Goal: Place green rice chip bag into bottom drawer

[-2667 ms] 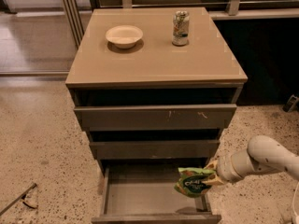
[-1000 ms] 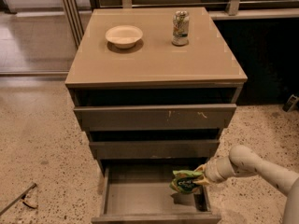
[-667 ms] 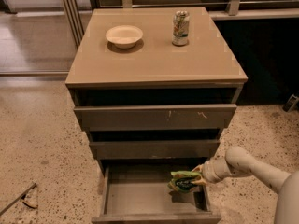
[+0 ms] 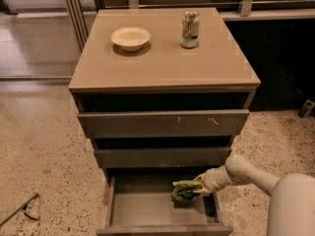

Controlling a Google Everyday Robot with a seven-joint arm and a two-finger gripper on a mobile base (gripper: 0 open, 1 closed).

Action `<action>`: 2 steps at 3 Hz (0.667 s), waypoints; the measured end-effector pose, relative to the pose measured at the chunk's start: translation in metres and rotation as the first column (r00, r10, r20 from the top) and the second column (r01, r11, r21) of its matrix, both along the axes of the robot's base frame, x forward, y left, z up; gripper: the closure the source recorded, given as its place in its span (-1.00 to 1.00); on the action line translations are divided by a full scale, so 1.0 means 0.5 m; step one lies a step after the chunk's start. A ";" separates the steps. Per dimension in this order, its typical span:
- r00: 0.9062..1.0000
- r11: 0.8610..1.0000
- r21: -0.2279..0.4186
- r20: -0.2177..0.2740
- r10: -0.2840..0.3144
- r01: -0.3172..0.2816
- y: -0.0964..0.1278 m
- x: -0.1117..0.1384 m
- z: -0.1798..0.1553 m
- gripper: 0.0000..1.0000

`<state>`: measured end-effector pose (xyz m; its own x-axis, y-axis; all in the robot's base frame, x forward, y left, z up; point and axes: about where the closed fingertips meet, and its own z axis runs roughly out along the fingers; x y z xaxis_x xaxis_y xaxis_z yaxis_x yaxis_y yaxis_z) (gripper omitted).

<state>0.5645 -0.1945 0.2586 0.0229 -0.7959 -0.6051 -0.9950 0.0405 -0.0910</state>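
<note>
One step in hand: delivery of the green rice chip bag (image 4: 183, 192) into the bottom drawer (image 4: 162, 228), judged close to complete.
Drawer state: the bottom drawer is pulled out at the lower centre of the frame, its grey floor exposed.
Bag position: the bag is seen inside the drawer opening, toward the right side and low over the floor; whether it rests on the floor cannot be told.
Gripper: the gripper (image 4: 198, 186) is reached in from the lower right and sits at the bag's right edge, jaws narrow and closed on the pouch.
Next move, as judged: the jaws are to be opened so the bag is left in the tray, then the arm (image 4: 246, 173) is to be drawn out to the right and upward.
Obstruction: the middle drawer (image 4: 162, 157) front overhangs just above the wrist, and the drawer's right wall lies just beside it; little room is left for withdrawal.
Other items: a pale bowl (image 4: 130, 37) and a small drink can (image 4: 190, 29) are stood on the cabinet top (image 4: 162, 68), well apart from the work.
Top drawer (image 4: 162, 124): shut, scratched, not involved.
Floor: a dark, thin object (image 4: 18, 210) is noted at the lower left, clear of the arm.
</note>
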 end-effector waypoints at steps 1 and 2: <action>1.000 1.000 -0.023 -0.013 0.012 -0.013 0.012 0.010 -0.045 1.00; 1.000 1.000 -0.023 -0.014 0.013 -0.013 0.013 0.010 -0.046 0.61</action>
<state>0.5694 -0.1878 0.2356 0.0254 -0.8093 -0.5868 -0.9966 0.0255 -0.0784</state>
